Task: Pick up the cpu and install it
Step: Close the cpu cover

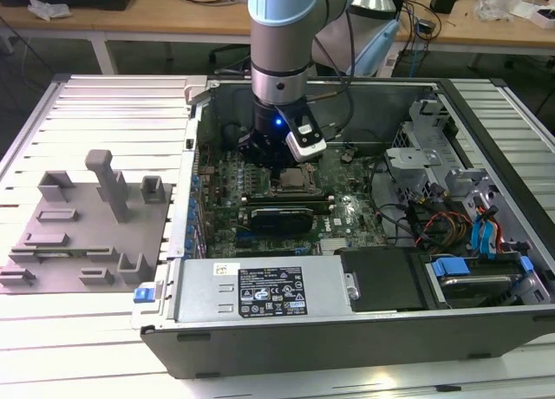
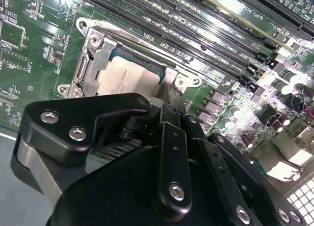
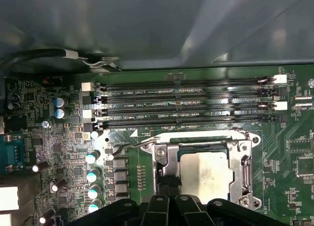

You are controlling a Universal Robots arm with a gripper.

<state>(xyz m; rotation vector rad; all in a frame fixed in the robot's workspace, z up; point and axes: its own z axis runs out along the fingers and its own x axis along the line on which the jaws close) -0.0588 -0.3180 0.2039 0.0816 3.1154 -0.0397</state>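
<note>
- A silvery slatted worktop (image 1: 104,104) carries an open computer case (image 1: 486,330), and wooden benches stand behind it.
- The cpu (image 2: 128,76) lies flat in its socket on the green motherboard (image 3: 289,152), pale metal top up and directly under the tip of the tool. I see it the same way in the first wrist view (image 3: 203,173).
- A metal socket frame (image 3: 240,162) surrounds the cpu on all sides, with screws at its corners.
- The tool (image 1: 276,156) hangs low inside the case, right over the socket, and its black linkage crowds the second wrist view (image 2: 169,96).
- The tool is shut, but I cannot tell whether it touches the cpu. The chip sits in the socket, not in the tool's hold.
- Rows of long black memory slots (image 3: 181,103) run just past the socket, on the far side from the tool.
- A long black card (image 1: 282,215) lies just beside the socket, nearer the exterior camera than the tool.
- A grey power supply (image 1: 260,291) sits along the case wall, nearer still.
- A grey tray (image 1: 82,225) rests on the worktop well apart from the tool, on the exterior view's left, outside the case.
</note>
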